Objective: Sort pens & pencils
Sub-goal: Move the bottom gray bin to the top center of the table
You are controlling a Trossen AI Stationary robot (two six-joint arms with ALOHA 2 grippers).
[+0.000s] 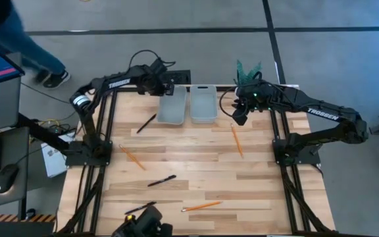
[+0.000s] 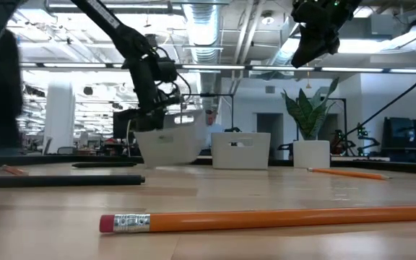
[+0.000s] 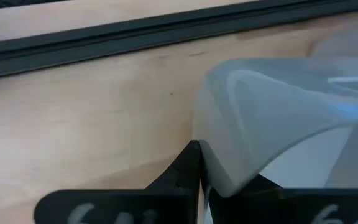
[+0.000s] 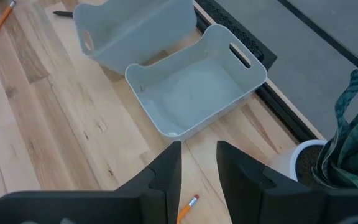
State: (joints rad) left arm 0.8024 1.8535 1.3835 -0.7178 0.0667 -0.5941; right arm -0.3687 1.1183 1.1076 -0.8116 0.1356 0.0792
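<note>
Two grey trays stand side by side at the table's far edge. The left tray (image 1: 172, 106) is tipped up and my left gripper (image 1: 159, 85) is shut on its far end. The right tray (image 1: 203, 103) sits flat on its base. Three black pens (image 1: 146, 123) (image 1: 161, 180) (image 1: 140, 208) and three orange pencils (image 1: 237, 139) (image 1: 131, 157) (image 1: 201, 206) lie flat on the wood. My right gripper (image 4: 199, 168) hangs open above the table, right of the right tray (image 4: 197, 87), over the far end of one pencil (image 4: 188, 208). My left gripper pinches the left tray's wall (image 3: 229, 177) near a far corner between its two fingers (image 3: 185, 168), coming from the table's far left side. The tray (image 2: 166, 144) sits tilted in the hold, with its held end raised off the wood.
A potted plant (image 1: 247, 71) stands just inside the far edge, near my right arm. A dark rail (image 3: 104, 40) runs along the table's far edge. A person's legs (image 1: 41, 62) show beyond the far left corner. Bare wood lies in the middle of the table (image 1: 196, 158).
</note>
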